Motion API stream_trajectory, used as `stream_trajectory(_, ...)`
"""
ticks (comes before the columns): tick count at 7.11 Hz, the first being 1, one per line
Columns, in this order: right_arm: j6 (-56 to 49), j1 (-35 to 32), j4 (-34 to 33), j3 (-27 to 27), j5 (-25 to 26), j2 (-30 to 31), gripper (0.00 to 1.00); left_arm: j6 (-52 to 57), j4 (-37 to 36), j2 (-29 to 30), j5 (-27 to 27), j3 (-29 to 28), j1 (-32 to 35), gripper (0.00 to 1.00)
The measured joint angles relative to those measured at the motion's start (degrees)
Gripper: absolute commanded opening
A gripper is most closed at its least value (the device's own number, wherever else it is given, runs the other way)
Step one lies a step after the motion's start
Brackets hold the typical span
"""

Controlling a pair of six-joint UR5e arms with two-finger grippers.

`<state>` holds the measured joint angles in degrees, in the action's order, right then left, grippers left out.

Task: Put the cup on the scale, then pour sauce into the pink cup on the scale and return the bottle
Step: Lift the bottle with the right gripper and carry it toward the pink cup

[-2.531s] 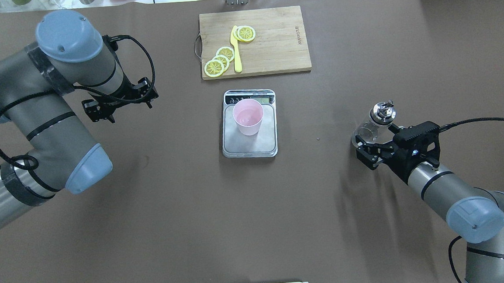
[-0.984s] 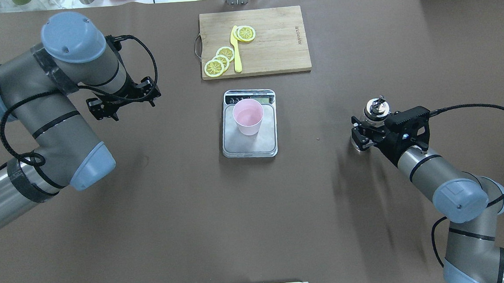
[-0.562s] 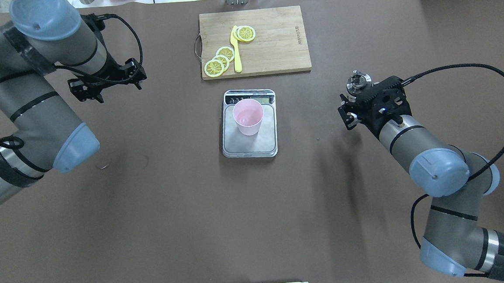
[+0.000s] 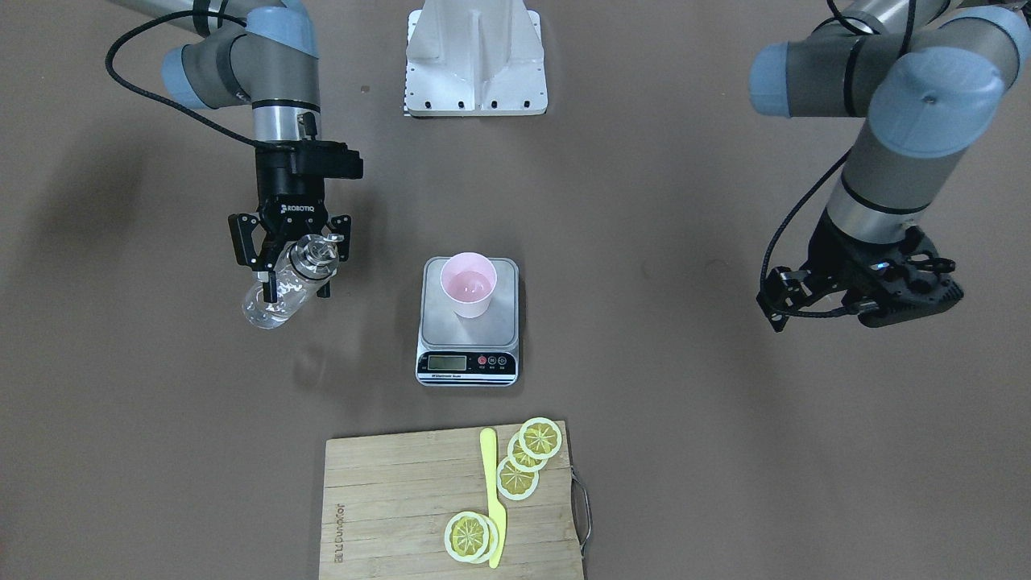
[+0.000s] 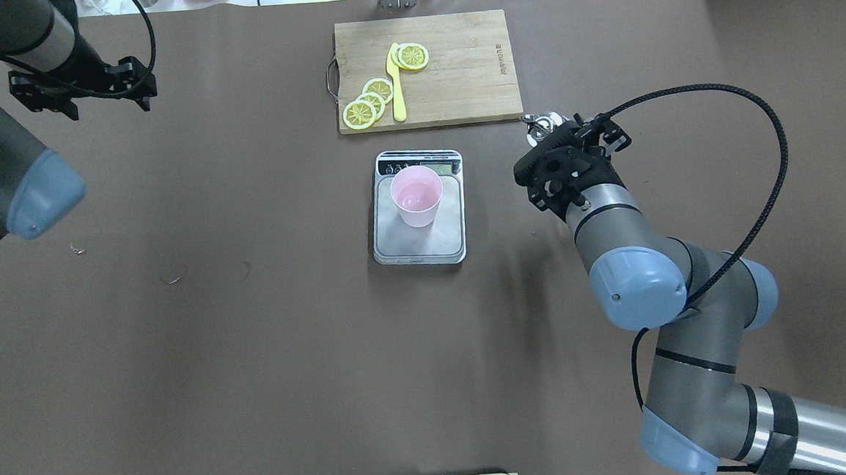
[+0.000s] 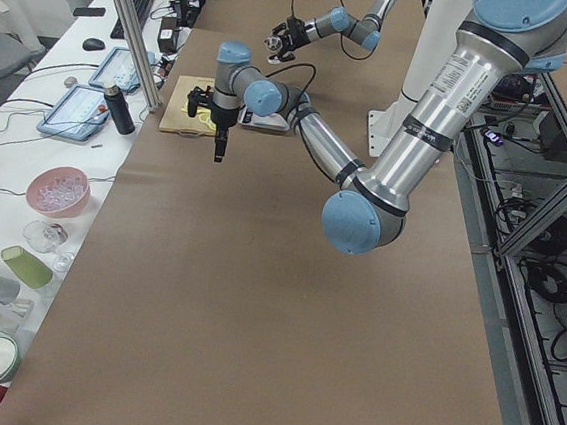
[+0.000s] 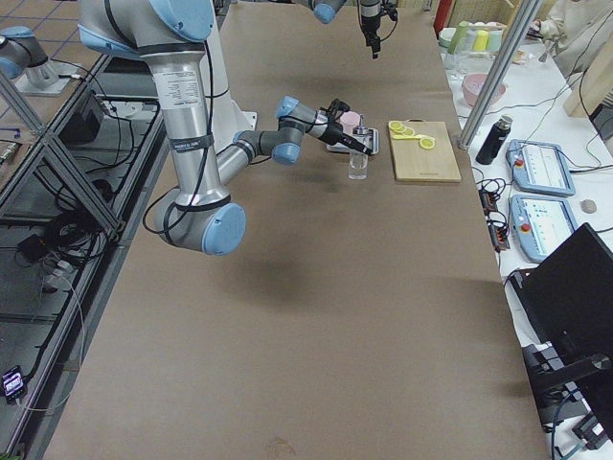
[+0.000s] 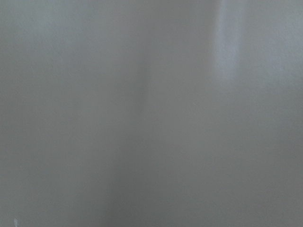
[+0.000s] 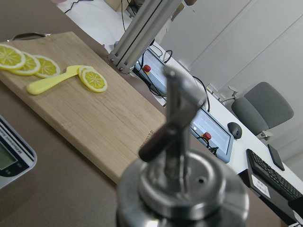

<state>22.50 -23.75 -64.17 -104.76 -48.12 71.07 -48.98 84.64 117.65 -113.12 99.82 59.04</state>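
Note:
The pink cup (image 4: 468,284) stands upright on the scale (image 4: 467,364) at the table's middle; both also show in the overhead view, the cup (image 5: 416,196) on the scale (image 5: 387,251). My right gripper (image 4: 296,282) is shut on the clear glass bottle (image 4: 270,310) just below its metal spout cap (image 9: 182,142). It holds the bottle beside the scale, on the scale's right in the overhead view, where only the spout (image 5: 541,126) shows. The sauce cannot be made out. My left gripper (image 5: 102,95) is open and empty, at the far left.
A wooden cutting board (image 5: 456,66) with lemon slices (image 5: 367,103) and a yellow knife (image 5: 397,85) lies just behind the scale. The robot's white base plate (image 4: 477,56) sits at the near table edge. The left wrist view shows only blurred table surface.
My right gripper closed on the bottle and carried it up and leftward, from the right of the table toward the scale. My left arm swung away to the far left corner.

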Motion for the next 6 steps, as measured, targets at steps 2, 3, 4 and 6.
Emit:
stream_trajectory(2,-4.6,1.2,-6.2,0.3,3.5,-2.6,0.0,5.6,0.1,-1.8,-0.1,0.1,2.6,0.99)
stream_trajectory(3,-7.8,1.7,-8.7,0.3,4.9,-3.7,0.0,6.3,0.2,-2.6,-0.1,0.0,3.3,0.99)
stream_trajectory(4,-10.0,2.3,-11.4,0.8,6.5,-5.2,0.0,6.6,0.2,-3.1,-0.1,-0.1,3.6,0.99)
stream_trajectory(6,-11.3,4.1,-14.9,4.0,10.4,-8.0,0.0,6.8,0.3,-3.6,0.0,-0.3,3.8,0.99)
